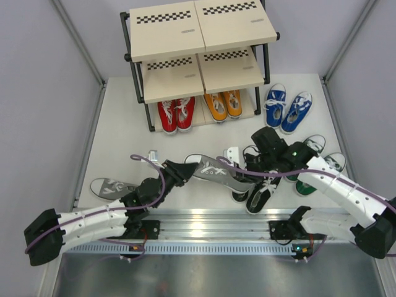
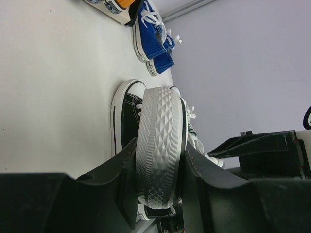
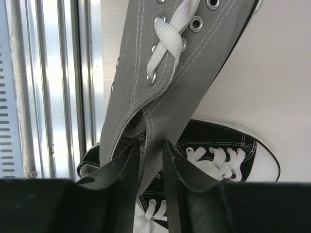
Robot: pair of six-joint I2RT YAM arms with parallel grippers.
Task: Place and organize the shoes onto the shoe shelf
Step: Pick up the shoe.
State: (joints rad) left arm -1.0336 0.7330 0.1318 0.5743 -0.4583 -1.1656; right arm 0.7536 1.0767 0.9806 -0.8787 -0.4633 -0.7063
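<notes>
Closest in, the left gripper (image 2: 159,162) has its fingers (image 2: 124,170) clamped on either side of the ribbed sole of a grey shoe (image 1: 216,172). The shoe is held up near the front middle of the table (image 1: 124,124). At far left, at 9 o'clock from that shoe, the other grey shoe (image 1: 111,187) lies alone on the table, its long axis running 9 to 3.

The held shoe's long axis also runs roughly 9 to 3, the right end dipping toward 4. Its laces run away from the right gripper (image 3: 148,160), so the toe points about 9 to 10 o'clock, toward the left arm. The right gripper's fingers (image 3: 180,170) are closing on the canvas edge at the shoe's opening.

Just beneath lie the black shoes (image 1: 263,193), and the green shoes (image 1: 305,186) sit at 3 o'clock, partly under the right arm.

At 12 o'clock stands the shelf (image 1: 198,37). Its bottom tier holds the red shoes (image 1: 175,115) and, to their right, the orange shoes (image 1: 224,104). The blue shoes (image 1: 288,110) lie on the table beside the shelf, at 3 o'clock from it.
</notes>
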